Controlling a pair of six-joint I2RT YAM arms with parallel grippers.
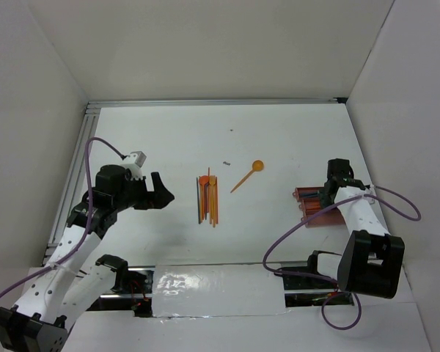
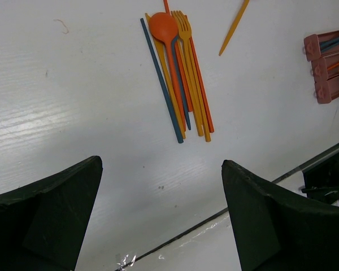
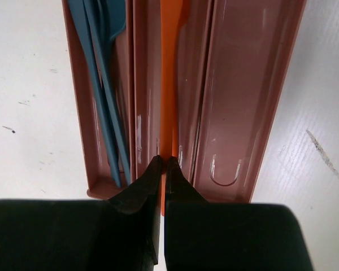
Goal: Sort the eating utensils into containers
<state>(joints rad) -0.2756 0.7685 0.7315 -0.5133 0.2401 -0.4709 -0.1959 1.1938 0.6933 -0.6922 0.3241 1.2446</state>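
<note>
A bundle of orange and blue utensils lies mid-table; it also shows in the left wrist view. A lone orange spoon lies to its right. My left gripper is open and empty, left of the bundle. The reddish-brown tray sits at the right; in the right wrist view its left trough holds blue utensils. My right gripper is shut on an orange utensil held over the tray's middle trough.
A metal rail runs along the table's left edge. White walls enclose the table on three sides. A taped reflective strip lies at the near edge between the arm bases.
</note>
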